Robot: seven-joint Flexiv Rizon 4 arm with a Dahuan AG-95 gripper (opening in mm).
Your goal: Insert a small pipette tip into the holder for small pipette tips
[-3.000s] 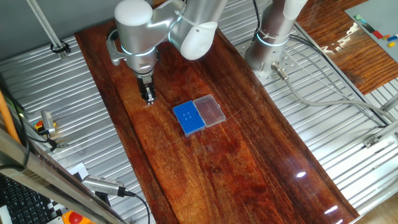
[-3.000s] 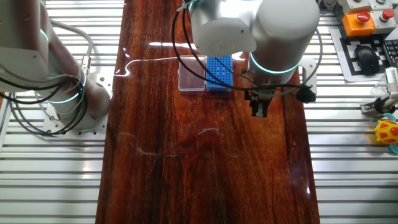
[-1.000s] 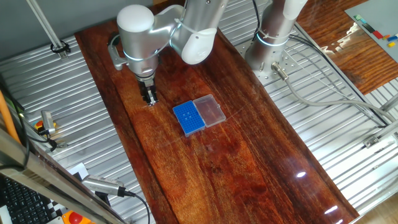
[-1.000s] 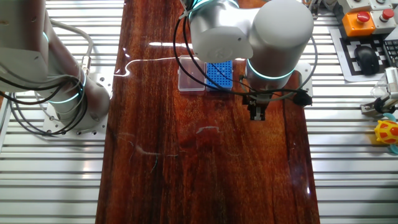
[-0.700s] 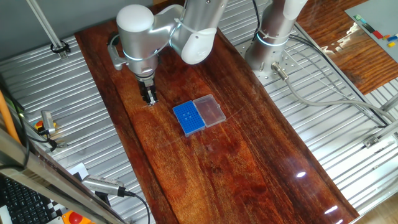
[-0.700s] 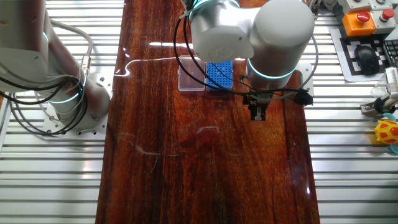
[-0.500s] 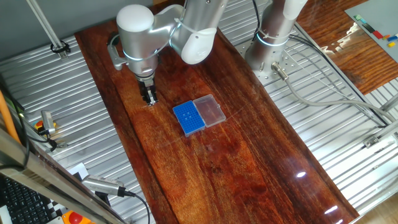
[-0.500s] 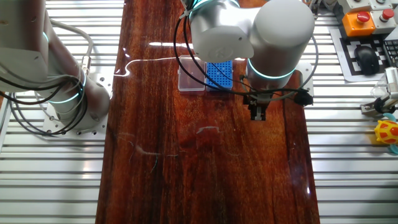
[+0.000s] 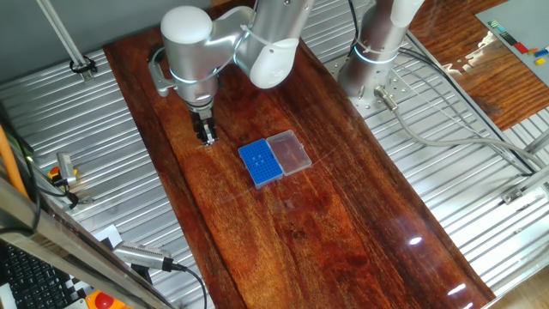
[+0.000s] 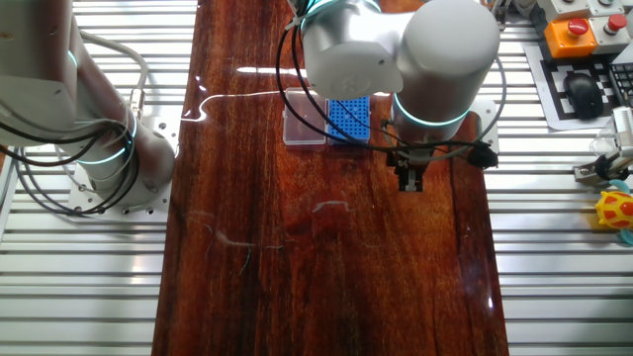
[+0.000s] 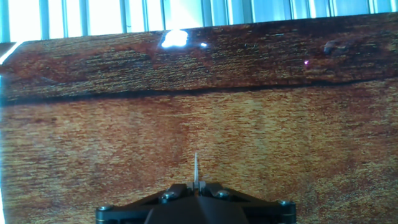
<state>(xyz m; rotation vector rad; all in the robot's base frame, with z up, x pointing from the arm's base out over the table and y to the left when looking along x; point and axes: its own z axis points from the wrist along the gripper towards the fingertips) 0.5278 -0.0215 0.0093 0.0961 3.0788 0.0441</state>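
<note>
The small bright-blue holder (image 9: 260,163) lies on the wooden table, its clear lid (image 9: 288,152) joined on its right. In the other fixed view the holder (image 10: 348,112) is partly hidden behind the arm's wrist. My gripper (image 9: 206,137) hangs close above the table, left of the holder. It is shut on a small pale pipette tip (image 11: 196,168), which sticks out straight from between the fingers in the hand view. My gripper also shows in the other fixed view (image 10: 411,183), in front of the holder.
The wooden table (image 9: 309,215) sits on ribbed metal. A second arm's base (image 9: 369,69) stands at the back right. A keyboard, an orange button box (image 10: 584,25) and a yellow toy (image 10: 615,213) lie beside the table.
Three seconds ago the arm stood slightly differently; it came down a little towards the table. Over the last second nothing has visibly moved.
</note>
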